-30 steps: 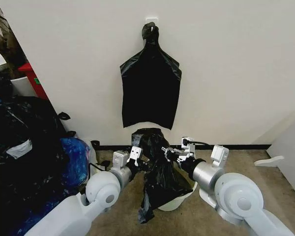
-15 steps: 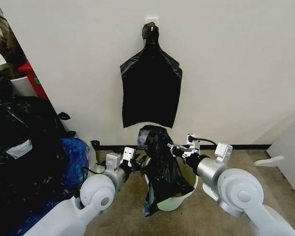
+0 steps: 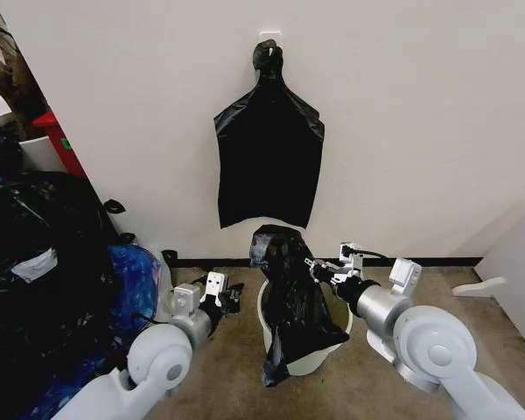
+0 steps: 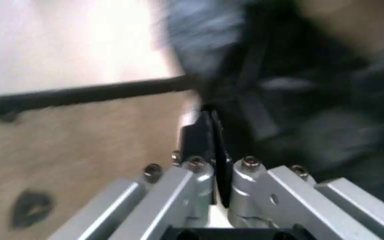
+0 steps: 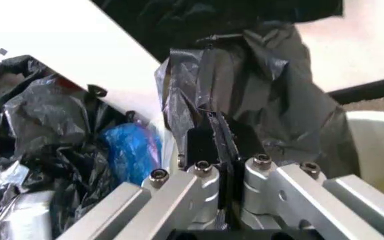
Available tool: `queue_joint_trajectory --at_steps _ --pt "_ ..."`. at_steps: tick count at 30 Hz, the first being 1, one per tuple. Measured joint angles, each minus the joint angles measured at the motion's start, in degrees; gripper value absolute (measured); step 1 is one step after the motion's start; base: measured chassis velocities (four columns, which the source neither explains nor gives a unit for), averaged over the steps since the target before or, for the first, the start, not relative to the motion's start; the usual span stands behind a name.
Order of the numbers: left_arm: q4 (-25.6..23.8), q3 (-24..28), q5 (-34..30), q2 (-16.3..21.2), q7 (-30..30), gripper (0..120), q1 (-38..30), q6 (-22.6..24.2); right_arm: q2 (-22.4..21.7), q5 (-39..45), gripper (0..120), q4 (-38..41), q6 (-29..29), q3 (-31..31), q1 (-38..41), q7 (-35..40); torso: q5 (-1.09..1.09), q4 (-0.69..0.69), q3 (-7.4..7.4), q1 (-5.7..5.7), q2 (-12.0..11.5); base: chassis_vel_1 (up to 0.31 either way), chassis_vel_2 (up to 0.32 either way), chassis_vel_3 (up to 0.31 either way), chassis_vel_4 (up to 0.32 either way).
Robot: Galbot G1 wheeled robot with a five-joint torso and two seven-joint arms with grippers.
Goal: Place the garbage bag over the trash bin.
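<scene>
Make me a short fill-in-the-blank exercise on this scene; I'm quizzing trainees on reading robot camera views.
1. The right gripper is shut on the black garbage ____.
2. The garbage bag drapes over the white trash ____.
3. The left gripper sits to the bin's ____ side, apart from the bag.
4. A flat black bag hangs on the ____ behind.

Missing words: bag; bin; left; wall

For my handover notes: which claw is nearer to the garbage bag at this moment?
The right. The right claw is shut on the garbage bag and holds it above the trash bin. The left claw is shut and empty, apart from the bag on its right.
</scene>
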Motion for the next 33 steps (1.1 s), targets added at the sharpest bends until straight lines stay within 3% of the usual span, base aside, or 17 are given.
queue_joint_trajectory --at_steps 4,6,13,16,19,21,22,24,26,33 --pt "-2.1 0.7 -1.6 0.1 0.8 16 -0.9 0.2 0.4 -0.6 0 0.2 0.1 -1.5 -0.1 0.1 0.0 -0.01 0.0 0.0 0.0 0.0 0.0 0.0 0.0" --pt "-2.6 1.5 -2.1 -0.1 0.8 27 -1.8 0.8 0.7 -1.2 0 0.4 0.3 -2.5 -0.1 0.1 0.0 -0.01 0.0 0.0 0.0 0.0 0.0 0.0 0.0" --pt "-1.0 5.0 -0.6 -1.0 -1.0 54 -4.7 1.9 1.4 -3.8 0 0.4 1.2 -6.1 0.1 -0.6 -0.01 -0.01 0.0 0.0 0.0 0.0 0.0 0.0 0.0" --pt "-0.7 5.2 0.1 -1.2 -1.0 57 -4.9 1.9 1.4 -4.1 0 0.2 1.3 -6.3 0.1 -0.9 -0.01 -0.01 0.0 0.0 0.0 0.0 0.0 0.0 0.0" --pt "-0.4 5.5 0.8 -1.3 -0.9 75 -5.0 1.9 1.6 -4.3 0 0.0 1.5 -6.3 0.2 -1.1 0.0 -0.01 0.0 0.0 0.0 0.0 0.0 0.0 0.0" --pt "-0.3 5.7 1.3 -1.4 -0.9 79 -5.1 1.9 1.7 -4.2 0 0.0 1.6 -6.2 0.4 -1.1 0.0 -0.01 0.0 0.0 0.0 0.0 0.0 0.0 0.0" --pt "-0.2 5.9 1.6 -1.5 -0.9 86 -5.1 1.9 1.7 -4.0 0 0.0 1.7 -6.0 0.7 -1.1 0.0 -0.01 0.0 0.0 0.0 0.0 0.0 0.0 0.0" --pt "-0.1 5.9 1.9 -1.5 -0.9 88 -5.1 1.9 1.7 -3.7 0 0.1 1.7 -5.8 1.0 -1.1 0.0 -0.01 0.0 0.0 0.0 0.0 0.0 0.0 0.0" --pt "0.0 6.0 2.3 -1.5 -0.8 98 -5.1 1.9 1.3 -2.5 0 0.4 1.7 -4.8 1.6 -0.9 0.0 0.0 0.0 0.0 0.0 0.0 0.0 0.0 0.0" --pt "0.2 6.0 2.7 -1.7 -0.7 100 -5.3 1.9 -0.4 1.4 0 2.4 1.7 -2.6 3.0 0.8 0.0 -0.01 0.0 0.0 0.0 0.0 0.0 0.0 0.0"
